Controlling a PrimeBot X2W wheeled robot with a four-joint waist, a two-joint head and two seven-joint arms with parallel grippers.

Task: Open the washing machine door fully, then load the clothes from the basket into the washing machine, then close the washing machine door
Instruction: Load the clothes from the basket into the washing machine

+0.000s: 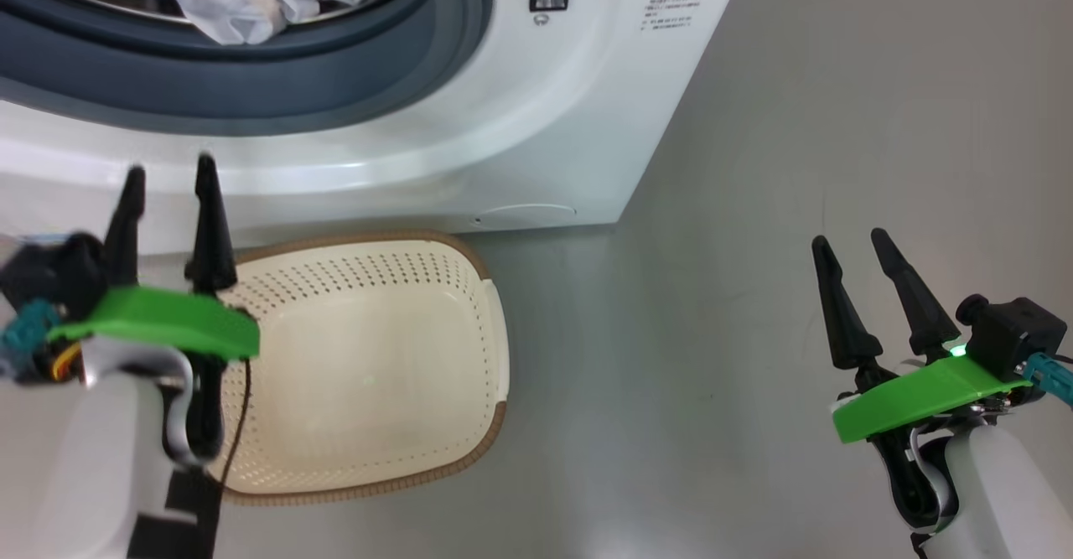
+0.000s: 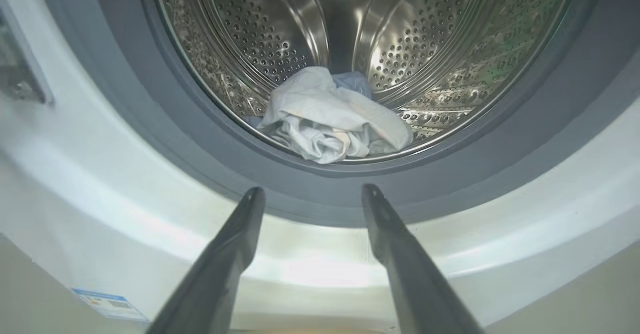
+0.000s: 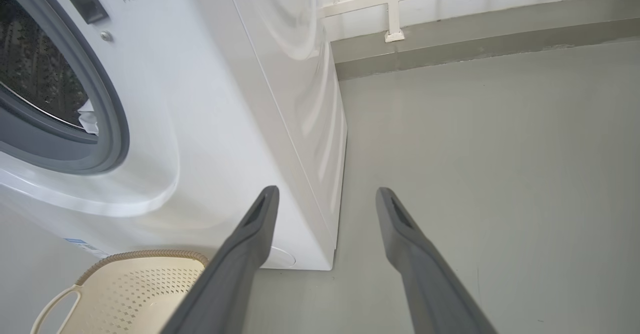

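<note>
1. Two grippers, left (image 1: 169, 165) and right (image 1: 849, 238), hold their fingers apart around nothing in the head view.
2. The left wrist view looks into the drum (image 2: 240, 38), where the clothes (image 2: 330, 118) lie bunched.
3. The right wrist view adds the washing machine (image 3: 210, 123) side, with the basket (image 3: 140, 284) on the floor (image 3: 475, 148) before it.

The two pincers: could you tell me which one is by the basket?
The left pincer, right by the basket rim; the right pincer is off over floor.
</note>
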